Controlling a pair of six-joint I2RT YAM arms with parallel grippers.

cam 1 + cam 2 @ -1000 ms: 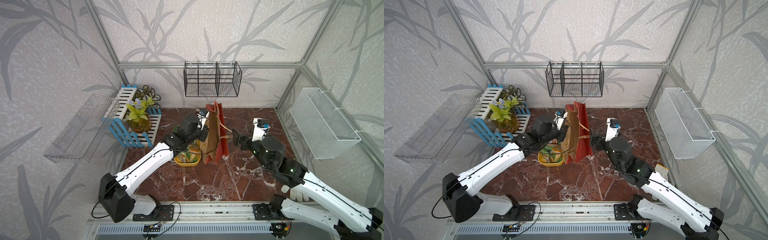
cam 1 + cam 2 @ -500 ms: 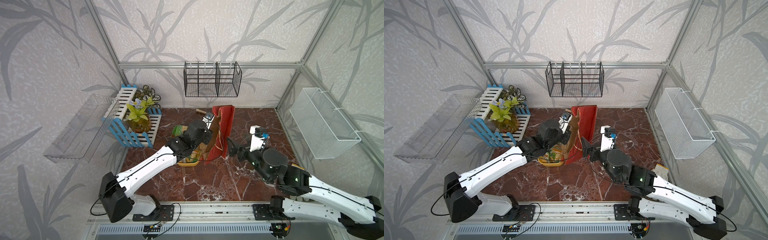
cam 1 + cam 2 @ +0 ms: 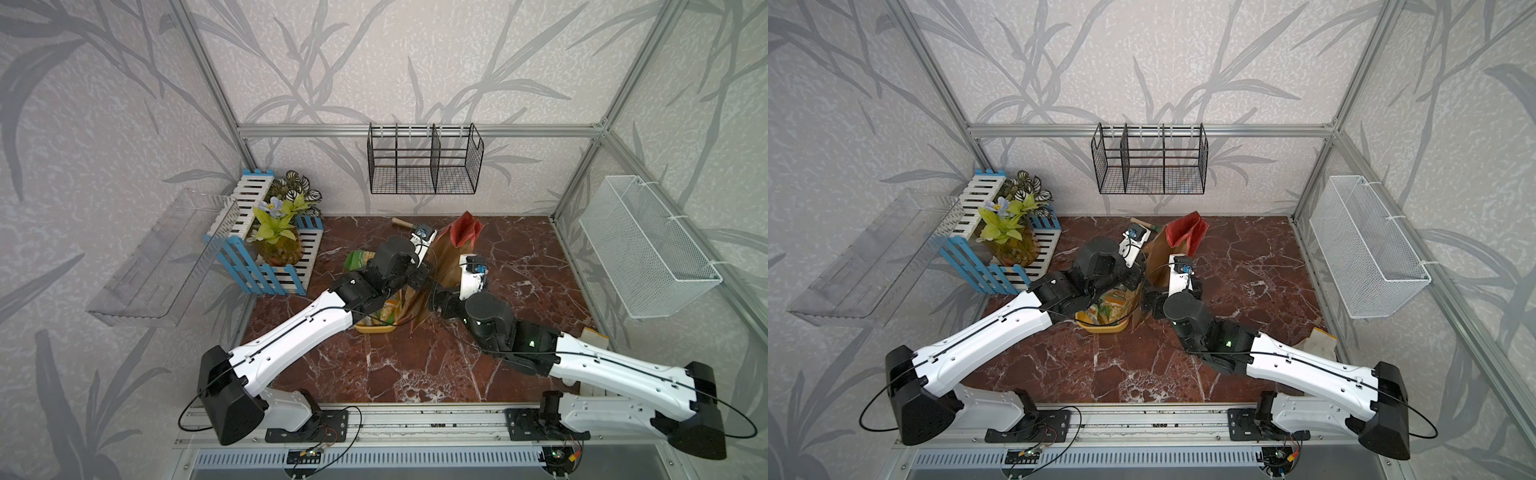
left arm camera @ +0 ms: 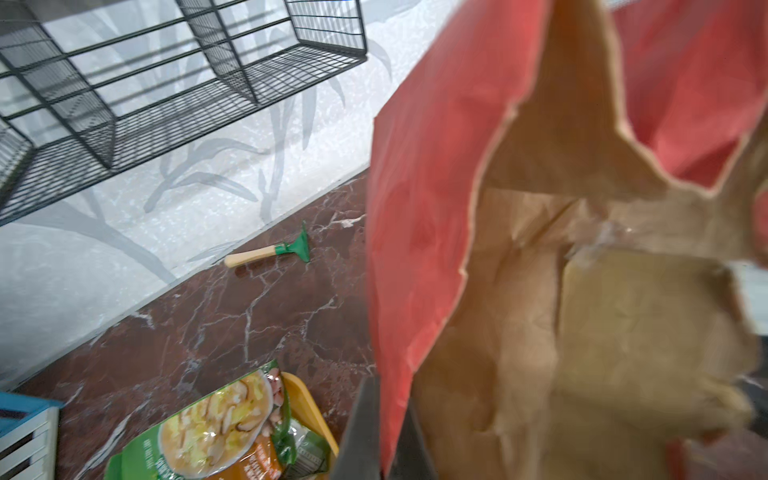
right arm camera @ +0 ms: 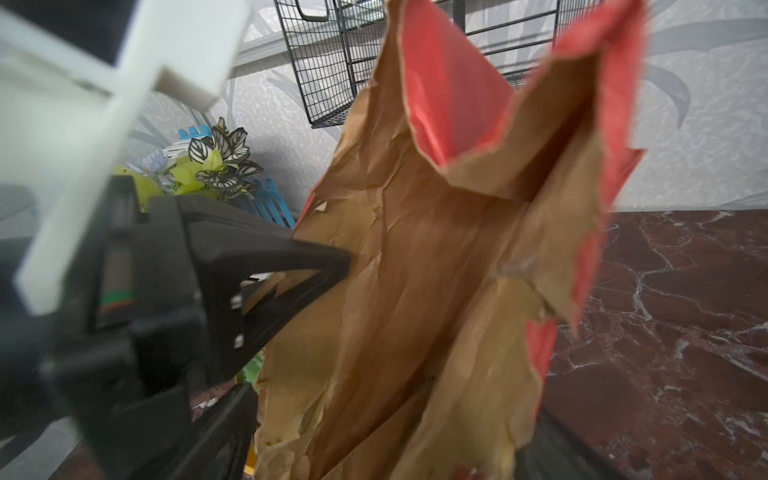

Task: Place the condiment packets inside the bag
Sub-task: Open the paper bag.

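The bag (image 3: 467, 232) leans back from the middle of the marble floor, its red outside far and its brown inside (image 5: 415, 291) facing me. My left gripper (image 4: 384, 440) is shut on the bag's red left edge, as the left wrist view shows. My right gripper (image 3: 430, 297) stands open at the bag's mouth, and the crumpled brown wall lies between its fingers (image 5: 224, 436). The condiment packets (image 4: 208, 432), green and orange, lie in the yellow tray (image 4: 307, 407) beside the bag, partly hidden under my left arm in a top view (image 3: 1111, 305).
A small green tool with a wooden handle (image 4: 270, 251) lies by the back wall. A blue-and-white crate with plants (image 3: 274, 245) stands at the back left. A black wire basket (image 3: 424, 162) hangs on the back wall, a white mesh basket (image 3: 648, 245) on the right.
The bag went from upright and narrow to leaning back with its brown inside spread open. My right arm dropped and moved left to the bag's mouth. My left gripper kept hold of the edge.
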